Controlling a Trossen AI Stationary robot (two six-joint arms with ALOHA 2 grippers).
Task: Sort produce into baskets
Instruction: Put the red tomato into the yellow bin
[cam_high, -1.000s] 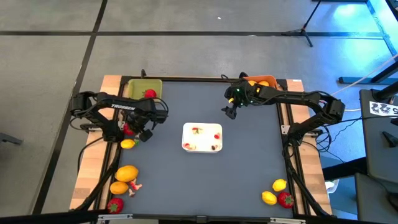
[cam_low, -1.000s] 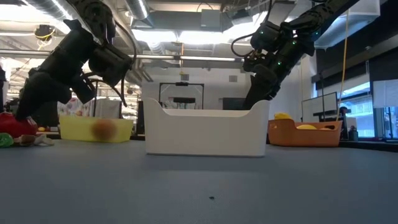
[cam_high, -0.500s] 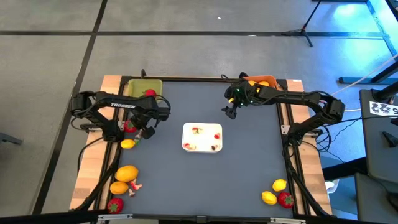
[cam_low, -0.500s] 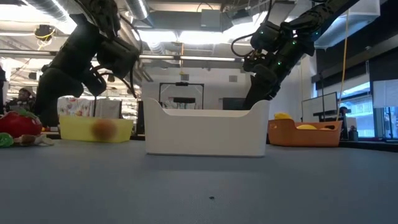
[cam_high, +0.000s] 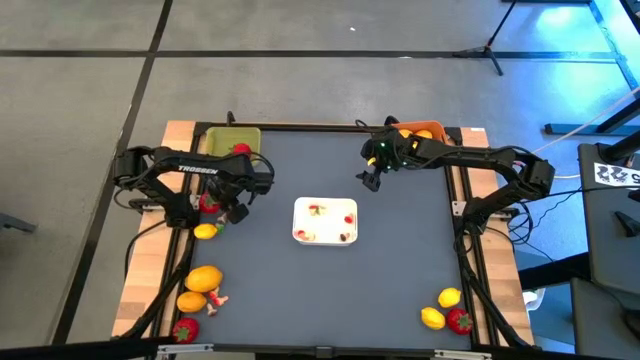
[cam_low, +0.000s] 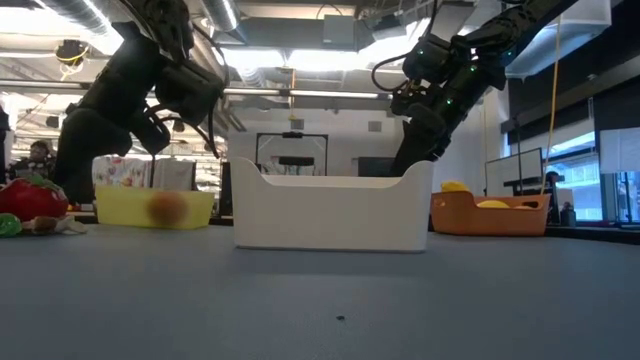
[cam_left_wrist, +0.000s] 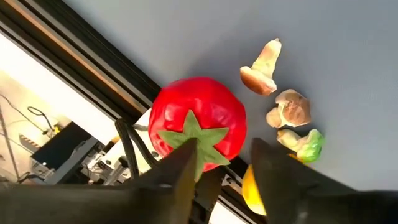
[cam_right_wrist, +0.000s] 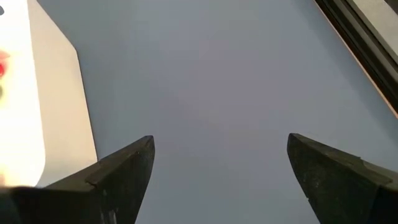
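Left hand (cam_left_wrist: 214, 165) slightly parted over the red tomato (cam_left_wrist: 198, 123) at the desk's (cam_high: 400, 270) left edge, grip uncertain. Right hand (cam_right_wrist: 217, 168) wide open, empty, near the orange basket (cam_high: 424, 130).

Yellow fruit (cam_left_wrist: 250, 190) half hidden behind jaws.

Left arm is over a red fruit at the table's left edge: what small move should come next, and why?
Probably lower the left gripper a little and close on the red fruit. Its fingers stand apart just short of the fruit, which lies free at the table's edge, outside the yellow-green basket. The right gripper waits open by the orange basket.
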